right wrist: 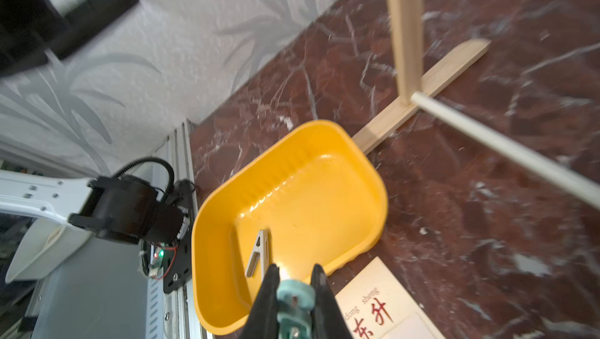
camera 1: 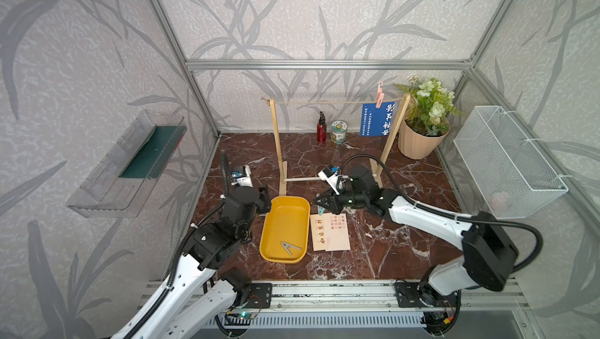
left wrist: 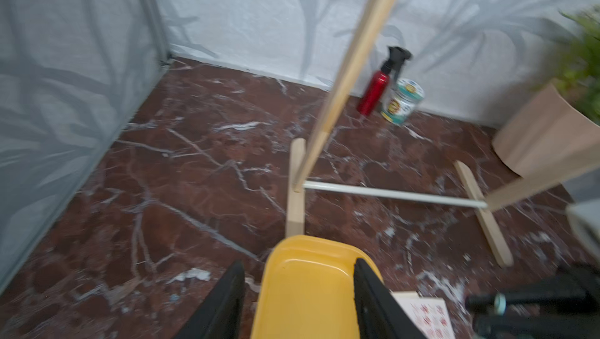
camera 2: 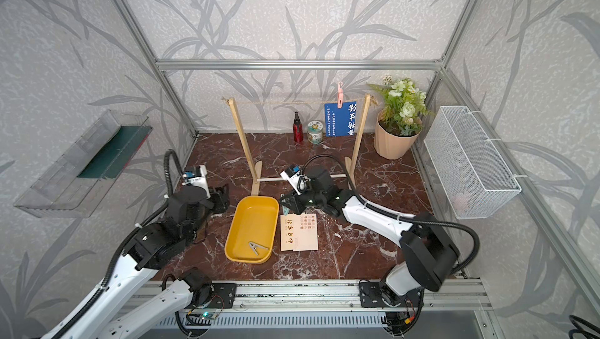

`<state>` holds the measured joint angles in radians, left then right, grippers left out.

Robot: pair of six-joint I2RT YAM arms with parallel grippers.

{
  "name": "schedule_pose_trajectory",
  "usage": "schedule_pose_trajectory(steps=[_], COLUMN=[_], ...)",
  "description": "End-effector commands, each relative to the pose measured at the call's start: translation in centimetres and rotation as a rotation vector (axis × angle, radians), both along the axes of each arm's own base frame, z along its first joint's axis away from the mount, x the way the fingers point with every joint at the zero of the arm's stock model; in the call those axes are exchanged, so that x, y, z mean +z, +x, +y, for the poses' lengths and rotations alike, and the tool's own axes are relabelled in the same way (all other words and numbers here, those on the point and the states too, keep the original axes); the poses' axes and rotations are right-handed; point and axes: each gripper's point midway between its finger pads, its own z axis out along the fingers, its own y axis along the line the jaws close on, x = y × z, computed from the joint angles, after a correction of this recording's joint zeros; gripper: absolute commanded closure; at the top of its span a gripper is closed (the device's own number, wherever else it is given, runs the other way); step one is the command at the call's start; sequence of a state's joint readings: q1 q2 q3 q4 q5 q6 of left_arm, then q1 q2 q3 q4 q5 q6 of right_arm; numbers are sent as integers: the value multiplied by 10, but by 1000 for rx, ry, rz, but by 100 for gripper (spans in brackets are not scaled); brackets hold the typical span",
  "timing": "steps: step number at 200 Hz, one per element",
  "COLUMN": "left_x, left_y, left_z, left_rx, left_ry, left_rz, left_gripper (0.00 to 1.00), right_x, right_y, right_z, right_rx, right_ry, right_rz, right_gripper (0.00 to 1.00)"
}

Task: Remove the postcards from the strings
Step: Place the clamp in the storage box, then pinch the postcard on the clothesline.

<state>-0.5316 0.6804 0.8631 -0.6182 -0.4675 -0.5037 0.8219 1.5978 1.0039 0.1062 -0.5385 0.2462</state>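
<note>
A thin tan string (camera 1: 324, 102) runs across the top of a light wooden stand (camera 1: 277, 139) on the dark red marble counter (camera 1: 389, 249). One dark blue card with white writing (camera 1: 378, 121) hangs from the string near the stand's right post. A pink plastic peg (camera 1: 380, 95) pins it there. The rest of the string is bare.

Two cream cards with orange-brown writing (camera 1: 329, 233) lie flat on the counter, one partly on top of the other. They are just beside a yellow plastic tray (camera 1: 264, 233), on its right side. A small grey peg (camera 1: 290, 248) lies in the near end of the tray.

The right hand (right wrist: 296, 269) is clenched on a teal plastic peg (right wrist: 293, 301). It hangs low by the far right corner of the tray, over the far edge of the cream cards.

The left hand (left wrist: 298, 264) is at the far left corner of the tray. Its two black fingers (left wrist: 227, 301) are spread apart with nothing between them. The yellow tray shows in the gap below.

Both hands are well apart from the blue card.
</note>
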Motion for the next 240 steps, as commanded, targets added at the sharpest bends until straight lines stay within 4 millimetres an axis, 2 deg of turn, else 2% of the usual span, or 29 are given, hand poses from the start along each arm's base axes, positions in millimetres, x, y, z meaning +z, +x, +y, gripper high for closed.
schedule_pose_trajectory(steps=[1, 19, 25, 27, 41, 49, 50, 55, 59, 63, 69, 82, 92, 106, 108, 112, 128, 132, 143, 155, 188, 216, 240], left_x=[-17, -11, -7, -7, 0, 4, 4, 6, 7, 9, 13, 21, 31, 45, 47, 50, 67, 71, 87, 100, 128, 127, 122], left_y=[0, 6, 10, 10, 17, 20, 21, 23, 26, 28, 32, 42, 50, 61, 63, 66, 78, 81, 88, 95, 114, 133, 152], left_z=[27, 18, 12, 9, 0, -6, -7, -10, -12, -14, -20, -32, -42, -55, -57, -61, -77, -83, -97, -122, -190, -252, -291], left_rx=[116, 78, 45, 33, -6, -38, -39, -50, -57, -64, -86, -128, -159, -200, -203, -218, -269, -289, -348, -453, -732, -929, -1043], left_ry=[97, 72, 63, 60, 44, 43, 43, 39, 37, 36, 33, 20, 1, -20, -22, -24, -37, -42, -50, -66, -140, -92, -91], left_rz=[37, -9, -33, -40, -80, -98, -99, -110, -116, -125, -146, -189, -232, -287, -295, -304, -349, -362, -402, -428, -487, -491, -496], left_gripper=[45, 43, 42, 42, 39, 35, 34, 34, 33, 30, 29, 26, 25, 19, 19, 19, 19, 19, 19, 19, 22, 24, 24], right_x=[-14, -50, -61, -65, -79, -83, -82, -82, -81, -80, -77, -63, -44, -13, -8, 1, 33, 52, 78, 110, 200, 267, 316], right_y=[-24, -36, -33, -43, -49, -50, -50, -50, -49, -48, -47, -44, -38, -36, -25, -20, -12, -10, -1, 10, 46, 68, 85], right_z=[58, 85, 88, 94, 102, 104, 104, 105, 104, 103, 102, 99, 94, 89, 84, 79, 61, 53, 32, 2, -98, -158, -190], right_rx=[119, 170, 168, 191, 208, 213, 213, 214, 211, 207, 205, 207, 199, 212, 192, 185, 171, 156, 113, 54, -174, -368, -483], right_ry=[-3, -67, -106, -119, -170, -175, -175, -174, -175, -178, -178, -169, -140, -68, -61, -47, 5, 32, 67, 104, 192, 226, 261], right_rz=[-33, -59, -78, -84, -127, -135, -135, -141, -146, -153, -169, -210, -223, -223, -224, -229, -261, -286, -326, -386, -518, -629, -692], right_gripper=[100, 100, 100, 100, 99, 87, 81, 68, 50, 43, 37, 34, 29, 4, 2, 0, 0, 0, 0, 1, 4, 5, 7])
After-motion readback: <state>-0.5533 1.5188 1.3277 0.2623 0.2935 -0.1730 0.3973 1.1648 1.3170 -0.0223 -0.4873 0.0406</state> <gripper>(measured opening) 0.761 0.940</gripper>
